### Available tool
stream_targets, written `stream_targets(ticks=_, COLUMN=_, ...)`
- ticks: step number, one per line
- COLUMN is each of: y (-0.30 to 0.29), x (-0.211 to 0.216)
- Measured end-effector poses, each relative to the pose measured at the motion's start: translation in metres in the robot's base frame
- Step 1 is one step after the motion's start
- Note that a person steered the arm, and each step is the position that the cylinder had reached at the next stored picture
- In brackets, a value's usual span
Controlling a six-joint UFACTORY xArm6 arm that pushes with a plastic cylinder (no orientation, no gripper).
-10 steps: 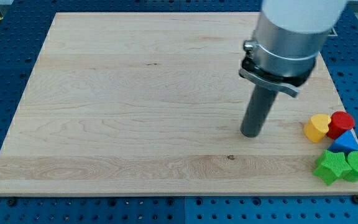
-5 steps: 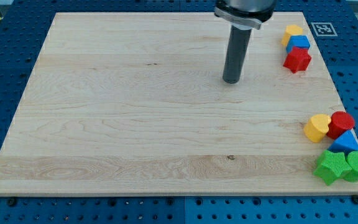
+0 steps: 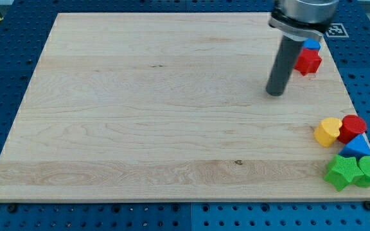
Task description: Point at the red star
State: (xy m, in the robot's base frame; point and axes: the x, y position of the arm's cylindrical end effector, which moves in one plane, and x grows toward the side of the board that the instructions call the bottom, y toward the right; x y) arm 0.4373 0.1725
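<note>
Red is the star (image 3: 308, 61) I must point at, lying near the top right corner of the wooden worktop (image 3: 140, 115); my tip (image 3: 275, 94) stands to its lower left, near but apart; I carry no jaws, only a rod.

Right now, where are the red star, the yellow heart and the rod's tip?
red star (image 3: 309, 62), camera view, on its top face, right of the rod.
yellow heart (image 3: 328, 131), camera view, on its top face, in the right-edge cluster.
my tip (image 3: 275, 93), camera view, the rod's very end, left of and below the red star.
</note>
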Motion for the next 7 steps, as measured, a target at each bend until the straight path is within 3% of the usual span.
stream_targets(ticks=2, y=0.081, x=0.013)
stream_targets(ticks=3, y=0.114, x=-0.018)
stream_targets(ticks=5, y=0.114, x=-0.084)
stream_targets(ticks=7, y=0.071, x=-0.085)
